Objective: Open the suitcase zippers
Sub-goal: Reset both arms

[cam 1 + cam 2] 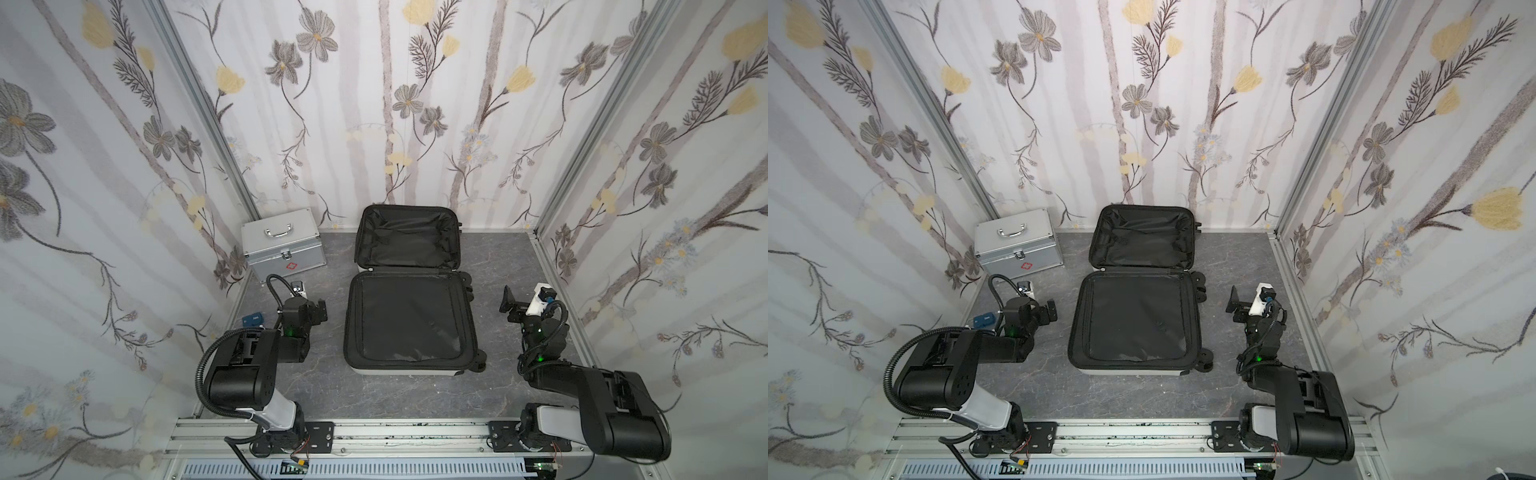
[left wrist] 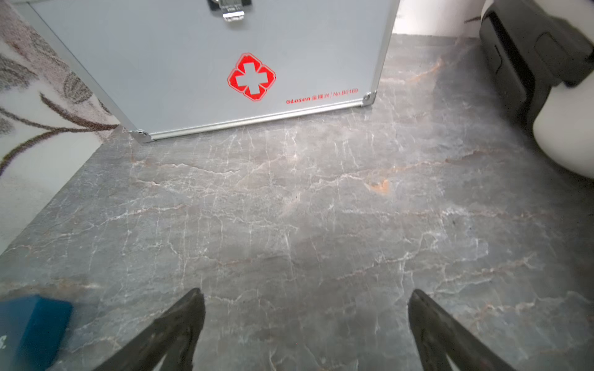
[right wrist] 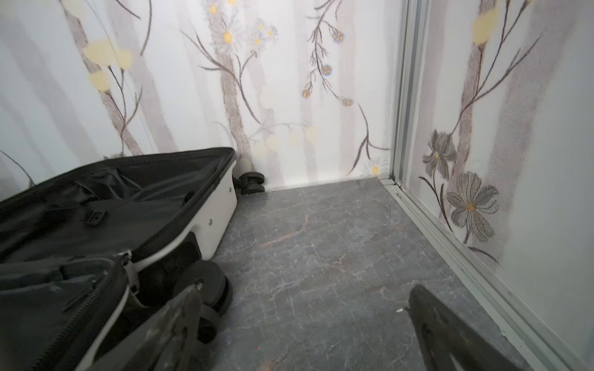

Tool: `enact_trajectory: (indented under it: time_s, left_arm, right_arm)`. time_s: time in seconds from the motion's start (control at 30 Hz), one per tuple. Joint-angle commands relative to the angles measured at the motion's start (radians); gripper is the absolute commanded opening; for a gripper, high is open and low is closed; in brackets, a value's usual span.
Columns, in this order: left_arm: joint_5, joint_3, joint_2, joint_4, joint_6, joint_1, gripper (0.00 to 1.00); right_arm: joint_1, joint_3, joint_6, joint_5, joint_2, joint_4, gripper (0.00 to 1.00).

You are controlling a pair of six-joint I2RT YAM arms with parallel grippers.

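Note:
The white suitcase (image 1: 399, 371) (image 1: 1133, 372) lies spread open on the grey floor in both top views, its two halves showing black lining. The far half leans towards the back wall. The zippers (image 3: 86, 302) run as a dark toothed band along the parted rims, seen close in the right wrist view. My left gripper (image 1: 320, 311) (image 2: 306, 291) hangs open to the left of the suitcase, over bare floor, holding nothing. My right gripper (image 1: 512, 303) (image 3: 307, 286) stands open to the right of it, one finger near a black wheel (image 3: 205, 279), and is empty.
A silver aluminium case with a red cross (image 1: 282, 245) (image 2: 225, 64) stands at the back left by the wall. A small blue object (image 1: 252, 319) (image 2: 32, 324) lies beside the left arm. Flowered walls close three sides, and a metal rail (image 1: 386, 432) runs along the front.

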Motion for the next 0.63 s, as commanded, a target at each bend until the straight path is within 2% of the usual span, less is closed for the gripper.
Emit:
enact_trajectory:
  time_s: [0.0,0.03,0.07,0.1,0.2,0.3,0.6]
  left_arm:
    - [0.036,0.002,0.009,0.122,-0.026,0.005,1.00]
    - [0.041,0.008,-0.005,0.083,-0.028,0.005,1.00]
    - [0.034,0.005,0.005,0.108,-0.026,0.004,1.00]
    - [0.026,0.008,0.001,0.096,-0.022,-0.002,1.00]
    - [0.025,0.008,-0.003,0.087,-0.023,-0.004,1.00]
    - [0.025,0.008,-0.002,0.092,-0.022,-0.004,1.00]
    - [0.025,0.008,0.000,0.100,-0.022,-0.004,1.00]
  right_arm:
    - [-0.004,0.034,-0.031,-0.026,-0.011,0.060,1.00]
    - [-0.004,0.037,-0.023,-0.032,0.027,0.121,1.00]
    - [-0.006,0.065,-0.021,-0.038,0.027,0.075,1.00]
    - [-0.004,0.096,-0.033,-0.034,0.001,-0.047,1.00]
    - [-0.004,0.070,-0.026,-0.033,0.029,0.059,1.00]
    - [-0.004,0.086,-0.027,-0.031,0.014,-0.001,1.00]
    - [-0.004,0.072,-0.027,-0.031,0.023,0.044,1.00]
